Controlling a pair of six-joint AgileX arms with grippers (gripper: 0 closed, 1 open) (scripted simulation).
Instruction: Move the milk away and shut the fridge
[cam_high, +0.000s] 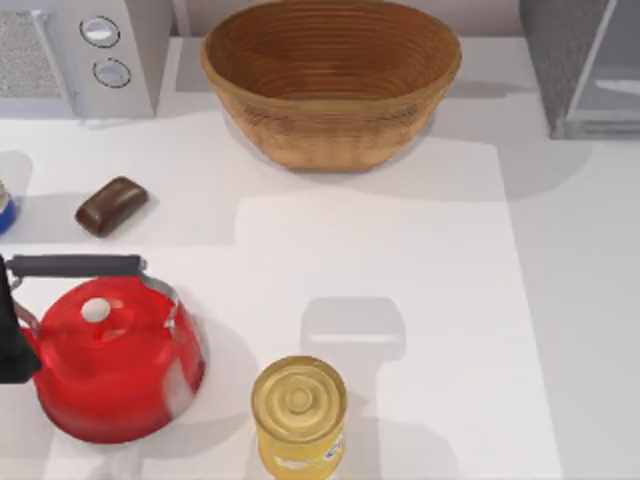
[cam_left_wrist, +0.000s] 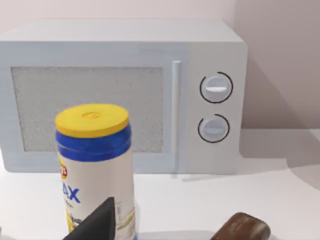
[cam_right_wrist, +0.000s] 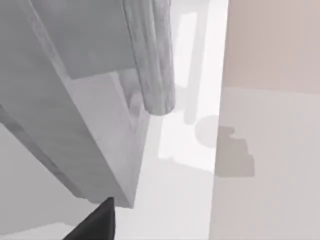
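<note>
The fridge (cam_high: 560, 60) stands at the table's far right corner, a dark-grey box with a pale door panel (cam_high: 612, 88). In the right wrist view its grey door (cam_right_wrist: 75, 115) and a rounded handle (cam_right_wrist: 155, 65) loom very close, with a dark tip of my right gripper (cam_right_wrist: 97, 225) just below them. The milk is out of view. My left gripper (cam_left_wrist: 95, 225) is low at the table's left edge, close to a white canister (cam_left_wrist: 97, 165) with a yellow lid and blue band. Part of the left arm (cam_high: 10, 340) shows beside the kettle.
A light-grey appliance with two knobs (cam_high: 85, 55) sits at the far left. A woven basket (cam_high: 330, 85) stands at the far middle. A brown block (cam_high: 110, 205), a red kettle (cam_high: 110, 365) and a gold-lidded yellow can (cam_high: 298, 415) occupy the near left and centre.
</note>
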